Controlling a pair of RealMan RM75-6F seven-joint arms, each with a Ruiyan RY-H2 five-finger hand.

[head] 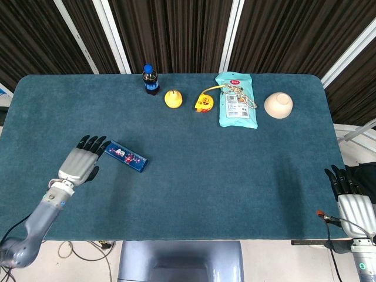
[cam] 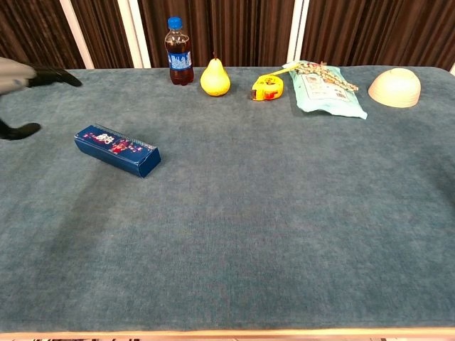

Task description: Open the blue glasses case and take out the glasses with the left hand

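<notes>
Closed blue glasses case [head: 126, 155] lying flat left of table centre. Left hand [head: 80, 164] just beside its left end, empty, fingers spread. Right hand [head: 354, 210] idle at edge, empty, fingers extended. Best to steady case, then lift lid seam.

Both hands empty, fingers extended.
You had the left hand [head: 80, 162] over the table's left part, fingers apart; your right hand [head: 352, 202] sat at the near right edge.
</notes>
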